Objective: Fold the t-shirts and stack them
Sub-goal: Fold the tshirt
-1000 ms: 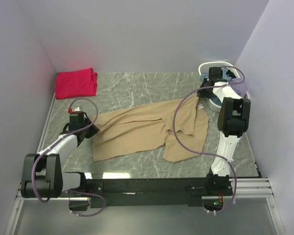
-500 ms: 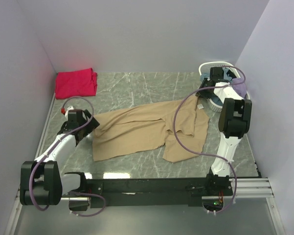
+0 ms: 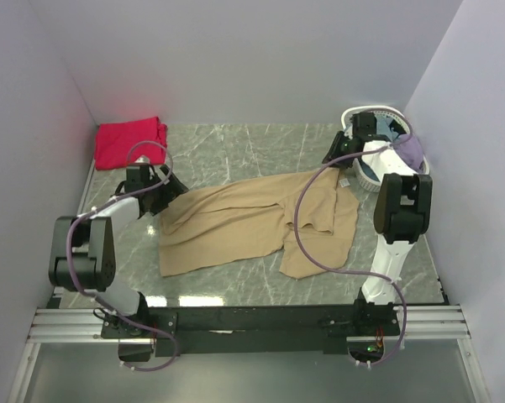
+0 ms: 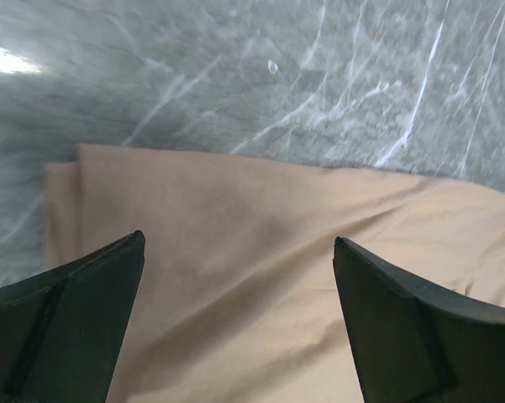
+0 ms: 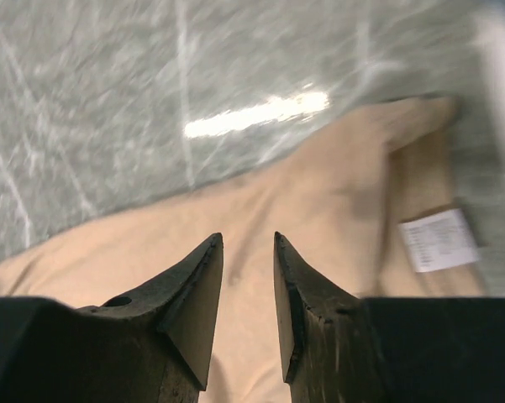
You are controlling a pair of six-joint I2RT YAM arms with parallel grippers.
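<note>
Top external view shows me the tan t-shirt (image 3: 260,222) spread mid-table and the red t-shirt (image 3: 130,141) in the far-left corner. My left gripper (image 3: 170,186) gapes wide over the tan shirt's left edge. My right gripper (image 3: 338,158), jaws slightly parted and empty, hovers by the collar.

Tan tee (image 3: 235,227), red-pink tee (image 3: 130,143), grey marble table (image 3: 260,147) w/ white veins — white neck label (image 5: 438,240)
</note>
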